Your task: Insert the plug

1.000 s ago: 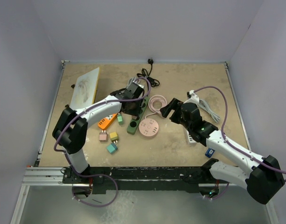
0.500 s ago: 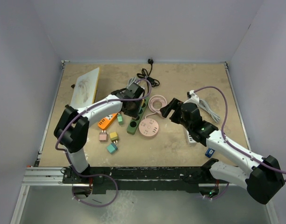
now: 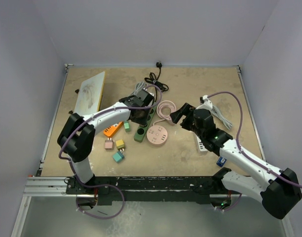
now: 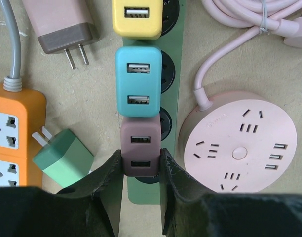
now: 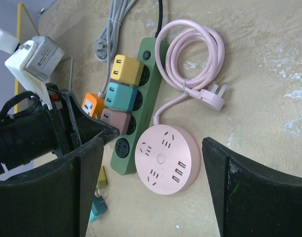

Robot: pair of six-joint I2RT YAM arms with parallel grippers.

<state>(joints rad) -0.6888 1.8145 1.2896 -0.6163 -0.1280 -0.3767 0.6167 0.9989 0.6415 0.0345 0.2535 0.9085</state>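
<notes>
In the left wrist view, an orange power strip (image 4: 13, 123) lies at 9 o'clock, with a small green plug (image 4: 64, 159) just beside it at its 4 o'clock. Our left tool (image 4: 140, 159) is clamped narrowly around the mauve plug (image 4: 140, 148), one finger pressed against each of its sides. That plug sits on the green power strip (image 4: 177, 98) and touches a teal adapter (image 4: 138, 81) at its 12 o'clock. A yellow adapter (image 4: 137, 17) comes next in the same row, further toward 12. We cannot tell how deep the mauve plug's pins sit. A round pink power strip (image 4: 240, 143) lies on the worktop (image 3: 190, 84) just beside the green one, at its 3 o'clock. Seen from above, our right tool (image 3: 178, 114) hangs near the pink strip, at about its 1 o'clock. Its jaws are spread wide and we see nothing held between them.
</notes>
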